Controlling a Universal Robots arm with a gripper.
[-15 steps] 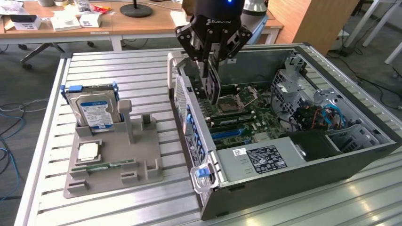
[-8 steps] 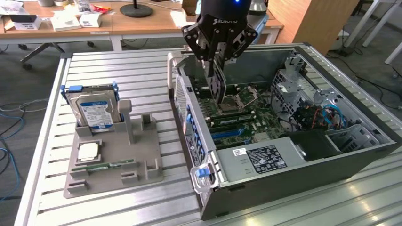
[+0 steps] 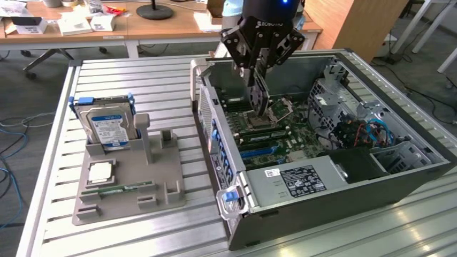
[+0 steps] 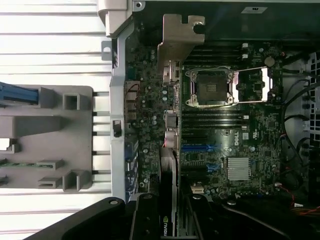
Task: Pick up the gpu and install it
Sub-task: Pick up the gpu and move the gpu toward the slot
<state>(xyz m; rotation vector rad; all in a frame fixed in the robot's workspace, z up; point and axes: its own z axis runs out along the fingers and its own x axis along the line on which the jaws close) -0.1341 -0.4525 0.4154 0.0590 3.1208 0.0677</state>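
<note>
On table [image 3: 143, 75]: case [image 3: 400, 182] at exterior view's right, holder [image 3: 128, 193] beside it at left, hard drive [image 3: 107, 126] standing in holder. gpu [image 3: 258, 99] upright in gripper [image 3: 256, 77], above motherboard [image 3: 286, 134] inside case.

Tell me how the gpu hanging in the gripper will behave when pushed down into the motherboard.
The gpu is a thin flat board held on edge by the gripper, so it likely stays stiff but may tilt sideways under a push. Its metal bracket probably weights one end.

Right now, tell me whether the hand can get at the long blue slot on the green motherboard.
Probably yes. The hand, shut on the dark flat graphics card, hangs over the grey computer case, whose open side faces up; nothing lies between it and the blue slot.
</note>
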